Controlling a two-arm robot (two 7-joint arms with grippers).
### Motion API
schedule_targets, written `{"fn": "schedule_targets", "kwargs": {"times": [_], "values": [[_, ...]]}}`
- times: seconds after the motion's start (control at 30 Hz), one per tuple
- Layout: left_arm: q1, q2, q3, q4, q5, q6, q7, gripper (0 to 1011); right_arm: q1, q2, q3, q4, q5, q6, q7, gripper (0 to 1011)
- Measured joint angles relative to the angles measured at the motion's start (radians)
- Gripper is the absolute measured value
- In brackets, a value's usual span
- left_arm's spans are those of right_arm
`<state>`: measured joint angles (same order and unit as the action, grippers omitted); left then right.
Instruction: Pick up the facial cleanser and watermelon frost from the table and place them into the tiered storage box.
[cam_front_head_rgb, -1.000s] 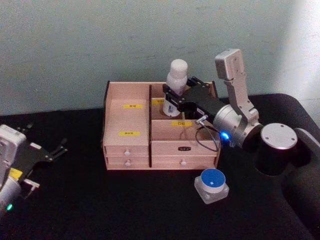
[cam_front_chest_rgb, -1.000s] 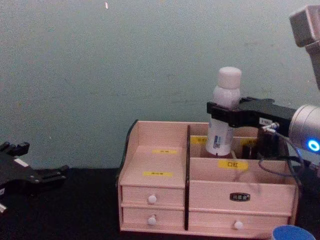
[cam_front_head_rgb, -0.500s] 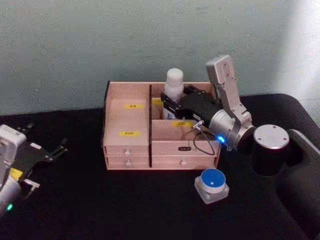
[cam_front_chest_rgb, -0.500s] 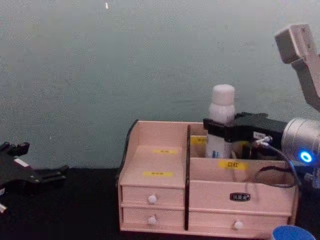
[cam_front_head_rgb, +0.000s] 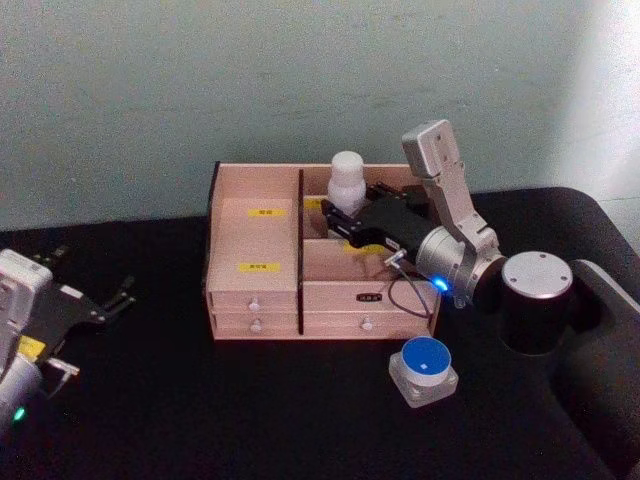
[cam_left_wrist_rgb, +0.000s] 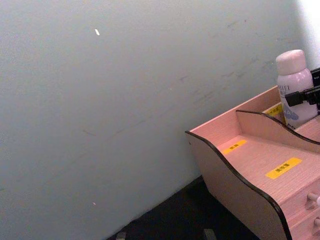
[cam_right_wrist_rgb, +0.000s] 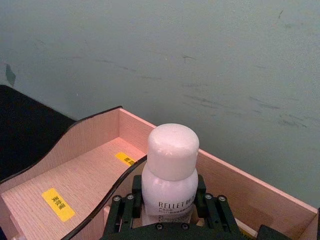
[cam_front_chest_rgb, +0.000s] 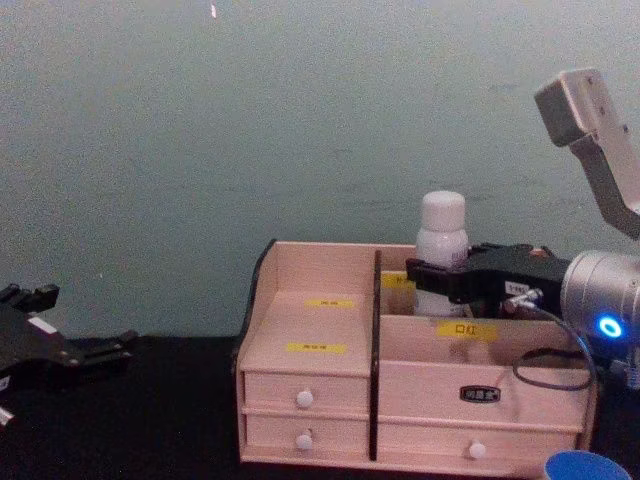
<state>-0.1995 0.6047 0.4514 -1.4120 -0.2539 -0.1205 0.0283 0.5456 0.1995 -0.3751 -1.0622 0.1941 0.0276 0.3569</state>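
Observation:
The facial cleanser (cam_front_head_rgb: 345, 176), a white bottle with a rounded cap, stands upright in the back right compartment of the tiered storage box (cam_front_head_rgb: 253, 251). My right gripper (cam_front_head_rgb: 341, 214) is shut on its body below the cap. In the right wrist view the black fingers (cam_right_wrist_rgb: 123, 210) press on both sides of the facial cleanser (cam_right_wrist_rgb: 172, 162). From the chest, the facial cleanser (cam_front_chest_rgb: 441, 228) rises above the tiered storage box (cam_front_chest_rgb: 310, 372), and its lower part is hidden behind the walls. The watermelon frost (cam_front_head_rgb: 424, 368), a blue-lidded jar, rests on the table before the box's right front corner. My left gripper (cam_front_head_rgb: 96, 304) sits open at the far left.
A black cloth (cam_front_head_rgb: 250, 410) covers the table, and a pale green wall stands close behind the box. The box's left stepped compartments (cam_left_wrist_rgb: 260, 162) hold nothing. My right arm's elbow (cam_front_head_rgb: 535, 300) hangs over the table to the right of the box.
My right gripper has come down with the facial cleanser, sinking it into the back right compartment. The left arm and the jar have not moved.

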Motion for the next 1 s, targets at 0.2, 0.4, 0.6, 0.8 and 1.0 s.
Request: {"fn": "schedule_targets", "kwargs": {"times": [0.2, 0.4, 0.6, 0.8, 1.0], "values": [[0.000, 0.000, 0.000, 0.000, 0.000, 0.000, 0.000, 1001, 0.000, -0.001, 0.001, 0.000, -0.002, 0.001, 0.000, 594], [0.000, 0.000, 0.000, 0.000, 0.000, 0.000, 0.000, 1001, -0.001, -0.001, 0.001, 0.000, -0.002, 0.001, -0.001, 594], [0.000, 0.000, 0.000, 0.000, 0.000, 0.000, 0.000, 1001, -0.001, 0.000, 0.001, 0.000, -0.001, 0.001, -0.001, 664], [0.000, 0.000, 0.000, 0.000, 0.000, 0.000, 0.000, 1001, -0.002, 0.000, 0.000, 0.000, -0.001, 0.001, -0.001, 818], [0.000, 0.000, 0.000, 0.000, 0.000, 0.000, 0.000, 1001, -0.002, 0.001, 0.000, -0.001, -0.001, 0.001, -0.001, 997]]}}
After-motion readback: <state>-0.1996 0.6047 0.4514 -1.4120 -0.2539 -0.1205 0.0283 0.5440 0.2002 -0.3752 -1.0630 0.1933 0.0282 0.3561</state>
